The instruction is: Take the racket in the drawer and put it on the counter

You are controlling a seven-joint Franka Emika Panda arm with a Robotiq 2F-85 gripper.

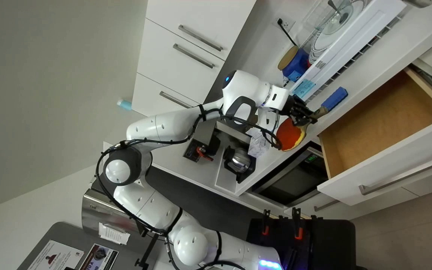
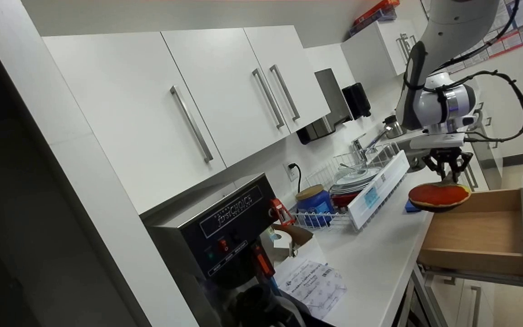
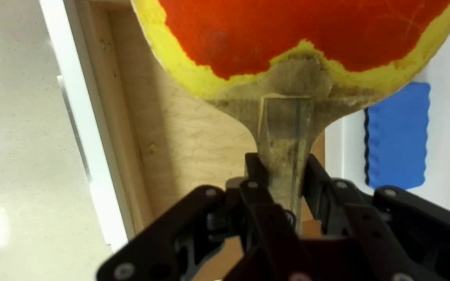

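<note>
The racket, with a round red face, yellow rim and pale wooden handle, shows in both exterior views [image 1: 288, 135] [image 2: 440, 194] and large in the wrist view [image 3: 299, 35]. My gripper [image 1: 309, 119] [image 2: 447, 171] [image 3: 281, 169] is shut on the racket's handle, near the face. The racket hangs in the air by the counter's front edge, beside the open drawer. The drawer [image 1: 384, 120] [image 2: 481, 231] is pulled out; its visible tan floor [image 3: 201, 144] is bare. The white counter [image 1: 373, 62] [image 2: 361, 259] also shows at the right of the wrist view [image 3: 447, 156].
A blue sponge [image 1: 335, 98] [image 2: 411, 207] [image 3: 399, 136] lies on the counter near its edge. A dish rack [image 2: 382, 190] with plates and a blue jar [image 2: 316, 209] stand behind. Papers [image 2: 313, 288] and a coffee machine [image 2: 229, 218] stand farther along.
</note>
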